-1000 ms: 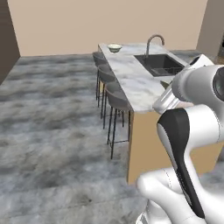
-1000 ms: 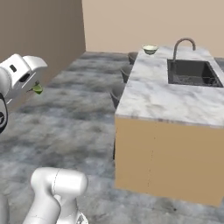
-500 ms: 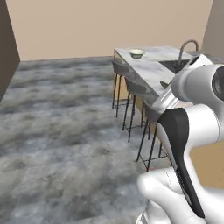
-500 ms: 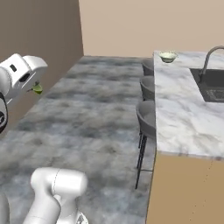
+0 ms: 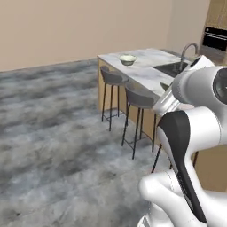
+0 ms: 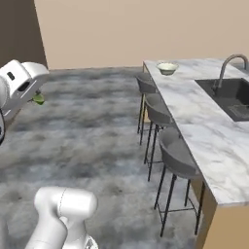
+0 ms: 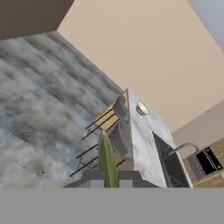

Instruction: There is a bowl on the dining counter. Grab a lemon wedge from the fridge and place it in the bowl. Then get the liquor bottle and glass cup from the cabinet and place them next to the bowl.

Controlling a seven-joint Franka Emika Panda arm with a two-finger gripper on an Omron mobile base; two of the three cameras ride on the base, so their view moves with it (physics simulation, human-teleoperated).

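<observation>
A small pale bowl [image 5: 127, 59] sits at the far end of the marble dining counter [image 5: 148, 75]; it appears again as the bowl [image 6: 167, 68] and the bowl [image 7: 142, 108]. My gripper [image 6: 37, 98] hangs high over the floor at the left, far from the counter, shut on a green-yellow lemon wedge [image 6: 38, 99]. In the hand view the lemon wedge [image 7: 105, 154] stands upright between the fingertips of the gripper [image 7: 107, 178]. A bit of the wedge [image 5: 164, 85] peeks out beside my arm.
Three grey bar stools [image 6: 176, 157] line the near side of the counter [image 6: 204, 129]. A sink [image 6: 229, 93] with a curved faucet [image 5: 188, 49] is set into the top. A dark wall oven [image 5: 215, 38] stands behind. Open grey floor [image 6: 97, 131] stretches left.
The whole scene has shifted as the base drives and turns: the counter has slid to the right and its stool side now faces me. The gripper keeps its hold on the wedge.
</observation>
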